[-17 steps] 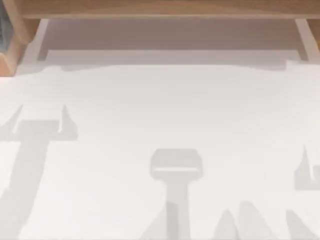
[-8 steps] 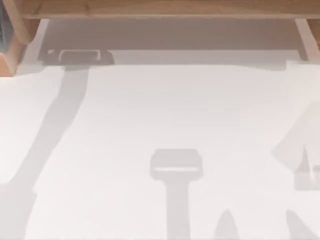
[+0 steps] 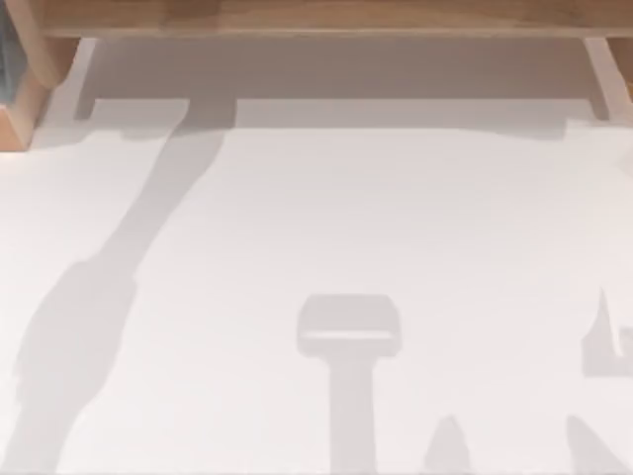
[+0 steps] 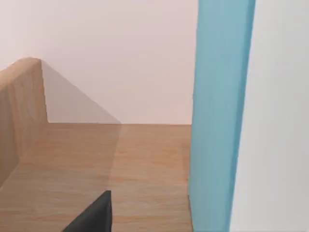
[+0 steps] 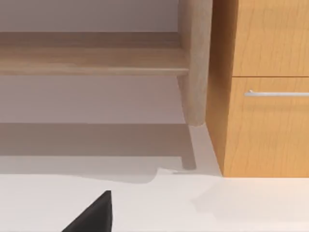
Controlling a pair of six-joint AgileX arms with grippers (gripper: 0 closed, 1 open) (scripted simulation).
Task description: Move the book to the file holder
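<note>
The book [image 4: 219, 121] is a light blue slab standing upright in the left wrist view. It stands on the wooden floor of the file holder [image 4: 72, 164], whose rounded side wall rises on the other side. A dark tip of my left gripper [image 4: 91, 217] shows low in that view, apart from the book. In the top view a blue-grey strip [image 3: 5, 59] sits at the far back left edge beside a wooden piece [image 3: 22, 104]. A dark tip of my right gripper [image 5: 91, 215] hangs over the white table.
A long wooden shelf [image 3: 316, 18] runs along the back of the white table [image 3: 316, 218]. The right wrist view shows a wooden post [image 5: 195, 63] and a cabinet with a metal drawer handle [image 5: 275, 93]. Arm shadows lie across the table.
The left arm's shadow has swung from the table's left toward the back left, reaching under the shelf. A faint shadow at the right edge has gone.
</note>
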